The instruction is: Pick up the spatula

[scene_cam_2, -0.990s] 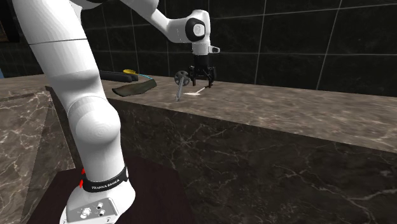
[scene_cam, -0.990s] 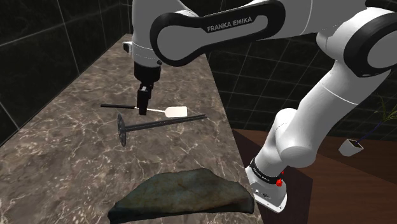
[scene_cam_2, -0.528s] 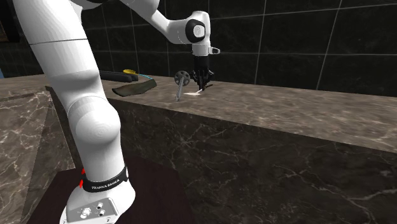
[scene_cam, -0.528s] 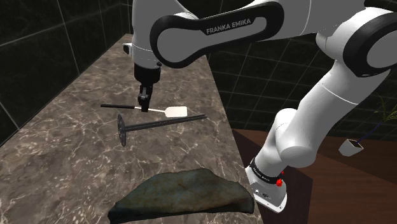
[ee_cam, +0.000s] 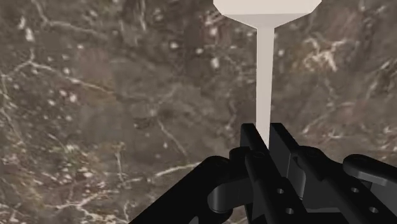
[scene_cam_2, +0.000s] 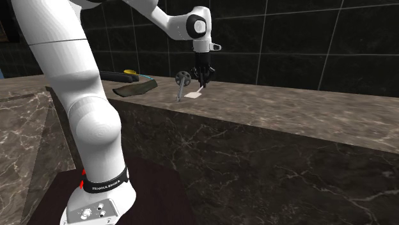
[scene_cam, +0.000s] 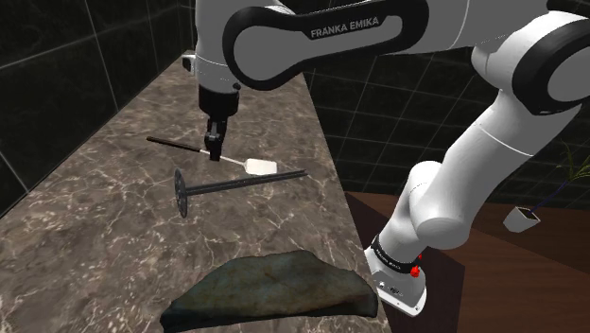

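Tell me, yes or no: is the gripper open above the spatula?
No: the gripper is shut on the spatula, clasping its pale shaft.

Spatula (scene_cam: 259, 166) now held in gripper (scene_cam: 216, 148)

I'm looking over a dark marbled tabletop (scene_cam: 95, 218) carrying a dark rod with a disc end (scene_cam: 236, 184) and a mottled green-grey slab (scene_cam: 274, 289), black tiled wall (scene_cam: 57, 57) behind.

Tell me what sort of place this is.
Probably a kitchen, though that is a guess: a long, dark, veined stone-look counter backed by a dark tiled wall, with a white-bladed spatula clasped in the claw and another long-handled utensil lying beside it.
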`<state>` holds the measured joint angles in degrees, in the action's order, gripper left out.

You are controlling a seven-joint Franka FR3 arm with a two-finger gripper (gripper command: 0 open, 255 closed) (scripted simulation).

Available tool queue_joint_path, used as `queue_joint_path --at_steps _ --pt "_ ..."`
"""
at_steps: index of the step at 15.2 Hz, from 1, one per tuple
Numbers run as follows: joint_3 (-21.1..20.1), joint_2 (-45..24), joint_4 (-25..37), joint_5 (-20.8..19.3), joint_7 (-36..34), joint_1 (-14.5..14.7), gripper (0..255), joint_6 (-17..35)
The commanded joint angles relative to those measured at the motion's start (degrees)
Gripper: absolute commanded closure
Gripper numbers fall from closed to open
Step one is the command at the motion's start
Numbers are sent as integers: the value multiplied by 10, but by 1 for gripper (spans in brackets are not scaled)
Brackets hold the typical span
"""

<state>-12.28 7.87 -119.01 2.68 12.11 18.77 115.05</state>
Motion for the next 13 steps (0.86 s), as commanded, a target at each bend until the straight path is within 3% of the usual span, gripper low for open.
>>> queue_joint_path --at_steps 1,13 --pt "0 2 12 0 0 0 255 -14" --pt "2 9 84 0 0 -1 255 -92"
